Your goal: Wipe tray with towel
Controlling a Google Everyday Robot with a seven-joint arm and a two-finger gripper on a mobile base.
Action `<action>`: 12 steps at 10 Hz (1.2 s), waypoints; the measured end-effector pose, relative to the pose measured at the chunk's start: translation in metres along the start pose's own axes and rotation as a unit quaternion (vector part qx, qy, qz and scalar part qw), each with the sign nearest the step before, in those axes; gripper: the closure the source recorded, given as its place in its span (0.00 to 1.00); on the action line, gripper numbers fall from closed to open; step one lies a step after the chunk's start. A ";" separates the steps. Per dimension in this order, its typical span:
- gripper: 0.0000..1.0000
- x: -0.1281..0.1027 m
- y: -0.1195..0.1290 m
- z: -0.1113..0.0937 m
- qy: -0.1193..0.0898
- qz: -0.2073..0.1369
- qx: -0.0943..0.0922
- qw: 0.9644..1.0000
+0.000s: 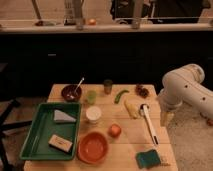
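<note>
towel in tray, gripper off to the side
towel (64,116) lies in the green tray (44,131) with a tan block (60,143), well left of the gripper (166,120); gripper hangs released, grasping nothing, past the table edge, white-handled tool (149,124) just to its left.

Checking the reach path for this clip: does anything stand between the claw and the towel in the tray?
Yes. The claw hangs beside the right edge of the table; the towel lies in the tray at left. Between them stand a white-handled tool, a round fruit and a white cup.
</note>
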 end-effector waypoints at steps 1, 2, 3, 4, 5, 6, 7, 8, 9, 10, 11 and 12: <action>0.20 0.000 0.000 0.000 0.000 0.000 0.000 1.000; 0.20 0.000 0.000 0.000 0.000 0.000 0.000 1.000; 0.20 0.000 0.000 0.000 0.000 0.000 0.000 1.000; 0.20 0.000 0.000 0.000 0.000 0.000 0.000 1.000; 0.20 0.000 0.000 0.000 0.000 0.000 0.000 1.000; 0.20 0.000 0.000 0.000 0.000 0.000 0.000 1.000; 0.20 -0.001 0.001 0.000 -0.003 0.001 0.002 1.000; 0.20 -0.004 0.003 0.000 -0.005 0.002 0.006 1.000; 0.20 -0.014 0.007 -0.002 -0.010 0.005 0.010 1.000; 0.20 -0.029 0.010 -0.005 -0.016 0.005 0.015 1.000; 0.20 -0.050 0.012 -0.009 -0.023 0.001 0.019 1.000; 0.20 -0.072 0.015 -0.013 -0.029 -0.006 0.023 0.999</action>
